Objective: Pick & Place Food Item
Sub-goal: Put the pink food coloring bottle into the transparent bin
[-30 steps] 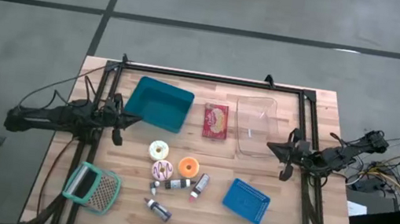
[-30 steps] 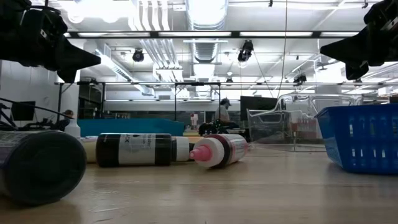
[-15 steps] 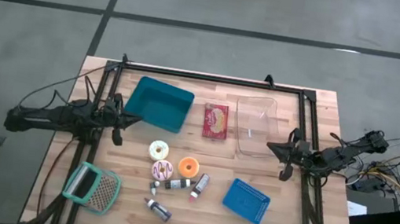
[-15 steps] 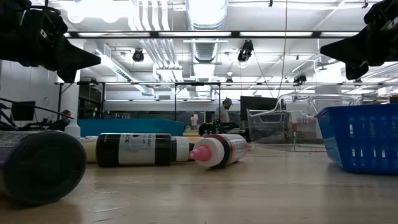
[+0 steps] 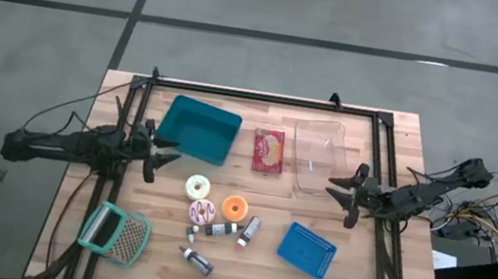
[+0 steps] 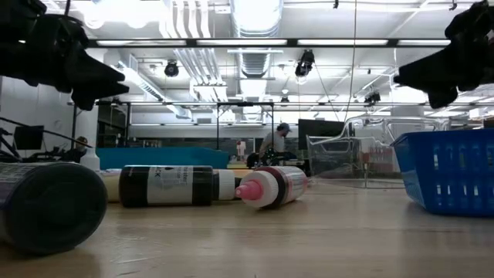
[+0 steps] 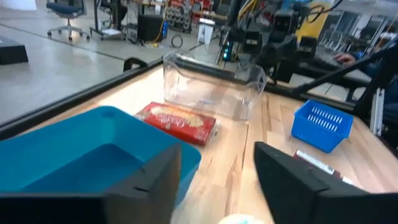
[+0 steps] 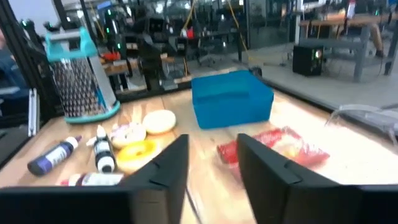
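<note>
Left gripper [image 5: 165, 156] and right gripper [image 5: 341, 192] have both spread apart since earlier, grasping nothing. Teal bin [image 5: 197, 130] and clear container [image 5: 319, 155] sit empty; red food packet [image 5: 268, 150] lies between them, upper center.

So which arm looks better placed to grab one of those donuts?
Probably the left. Its open left gripper hangs just beside the pale donut, with the pink donut close by. The right gripper, also open, sits farther off, near the clear box.
</note>
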`<state>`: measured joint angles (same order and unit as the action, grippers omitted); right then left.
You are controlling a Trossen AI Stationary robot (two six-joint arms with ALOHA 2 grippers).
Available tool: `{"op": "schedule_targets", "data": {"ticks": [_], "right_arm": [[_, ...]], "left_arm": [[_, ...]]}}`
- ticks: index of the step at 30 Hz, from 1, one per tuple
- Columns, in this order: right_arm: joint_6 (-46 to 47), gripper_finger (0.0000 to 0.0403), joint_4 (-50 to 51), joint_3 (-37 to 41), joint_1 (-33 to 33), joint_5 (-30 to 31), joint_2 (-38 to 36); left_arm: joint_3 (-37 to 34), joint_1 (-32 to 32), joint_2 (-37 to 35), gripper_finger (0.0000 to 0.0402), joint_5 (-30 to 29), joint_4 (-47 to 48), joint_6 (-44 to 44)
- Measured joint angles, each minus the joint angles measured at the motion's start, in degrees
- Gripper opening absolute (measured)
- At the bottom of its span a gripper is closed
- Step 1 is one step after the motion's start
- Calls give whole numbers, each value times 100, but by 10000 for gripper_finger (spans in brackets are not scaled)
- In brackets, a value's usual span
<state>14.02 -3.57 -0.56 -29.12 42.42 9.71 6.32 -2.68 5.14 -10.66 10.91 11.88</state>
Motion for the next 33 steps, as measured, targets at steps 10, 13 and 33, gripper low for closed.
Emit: {"op": "schedule_targets", "data": {"ticks": [10, 13, 33], "right_arm": [[758, 235, -296, -101, 2, -560, 1567], [764, 236, -200, -543, -2, -791, 2157], [-898, 235, 2294, -4847, 7, -745, 6937]], "left_arm": [[1, 0, 624, 254, 100, -378, -176], [0, 0, 718, 254, 99, -443, -228], [1, 2, 1476, 253, 218, -921, -156]]}}
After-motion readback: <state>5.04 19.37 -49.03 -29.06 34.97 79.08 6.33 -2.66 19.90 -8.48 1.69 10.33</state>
